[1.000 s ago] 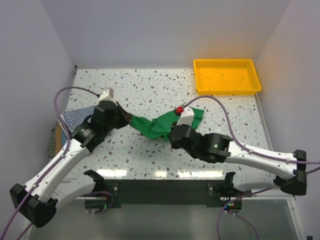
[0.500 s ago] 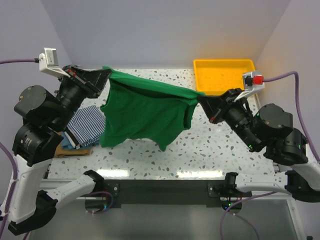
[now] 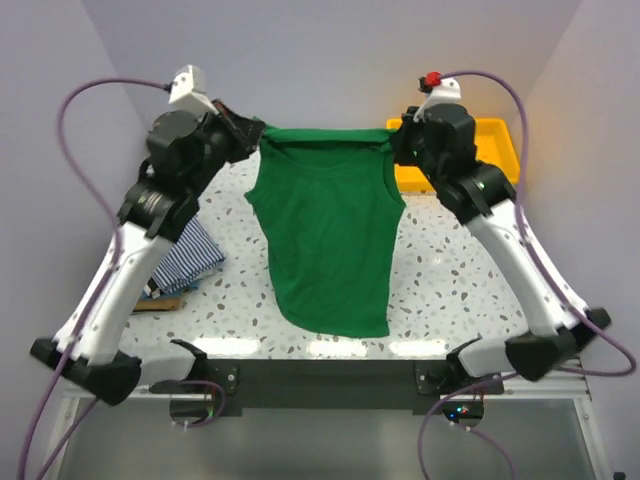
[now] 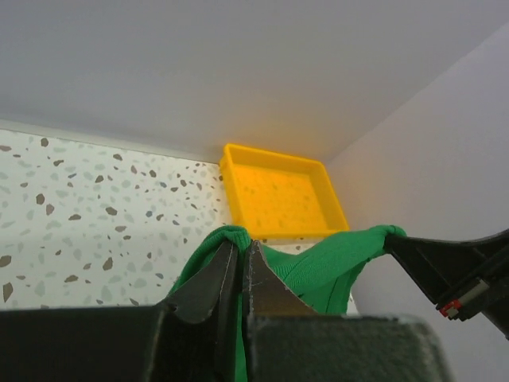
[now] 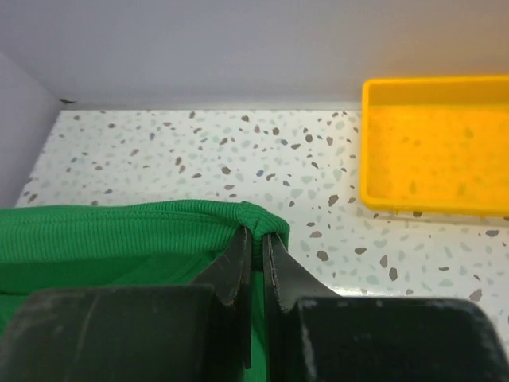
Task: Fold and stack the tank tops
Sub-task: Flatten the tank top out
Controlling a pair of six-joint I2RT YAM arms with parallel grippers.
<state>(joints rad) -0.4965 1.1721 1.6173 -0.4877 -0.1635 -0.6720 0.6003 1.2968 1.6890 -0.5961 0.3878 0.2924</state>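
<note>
Both grippers are clamped on the green tank top [image 3: 325, 240]. From above, the left gripper [image 3: 255, 140] pinches one shoulder strap well to the left of the yellow tray [image 3: 505, 150]. The right gripper [image 3: 392, 140] pinches the other strap just in front of the tray's left end. The top hangs spread between them, its hem drooping toward the near edge of the table [image 3: 450, 270]. A striped tank top [image 3: 190, 255] lies on a small pile far to the left of the tray, apart from the hanging cloth.

From the left wrist, the left gripper [image 4: 241, 243] has its jaws shut on a bunched fold of the green tank top [image 4: 318, 267], with the tray [image 4: 274, 155] beyond.

From the right wrist, the right gripper [image 5: 256, 239] is closed on the ribbed strap edge of the green tank top [image 5: 119, 239], the tray [image 5: 429, 203] up and to its right.

The cloth looks thin, light and limp, so it will likely sag and swing rather than keep its shape. The strap holds suit laying it flat; folding would call for the hem or sides. The tray crowds the right arm, and the pile limits room on the left side.
</note>
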